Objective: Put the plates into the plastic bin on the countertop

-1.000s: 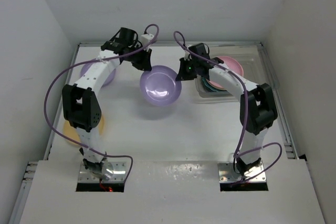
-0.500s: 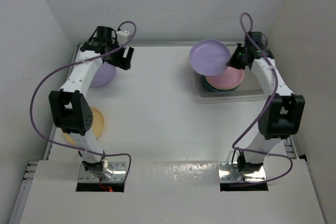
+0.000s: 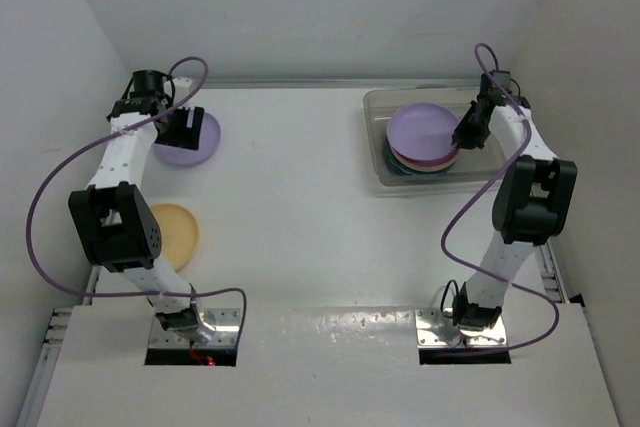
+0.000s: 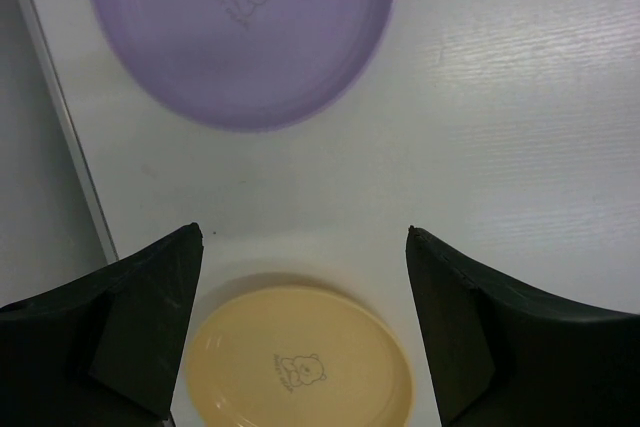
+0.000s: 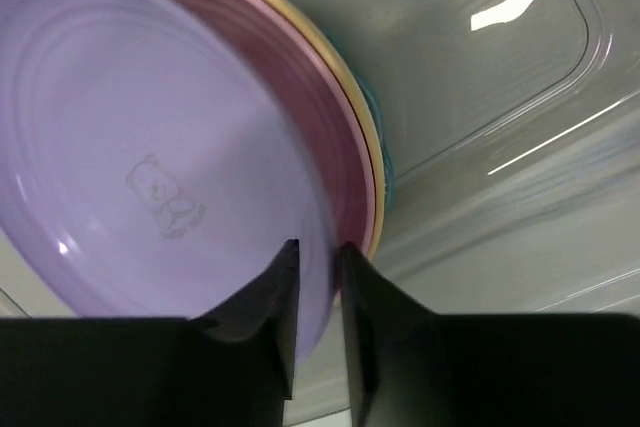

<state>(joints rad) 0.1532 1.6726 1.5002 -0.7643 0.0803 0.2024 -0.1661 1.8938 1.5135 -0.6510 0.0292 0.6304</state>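
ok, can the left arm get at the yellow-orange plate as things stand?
Likely yes. The left end effector is open and empty, and the yellow-orange plate lies flat on the countertop with nothing on it. It sits close beside the arm's elbow, so folding back may be tight.

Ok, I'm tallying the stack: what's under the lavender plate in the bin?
Directly under the lavender plate lies a pink plate, then a yellow-orange rim and a teal edge. Only their edges show; anything lower is covered.
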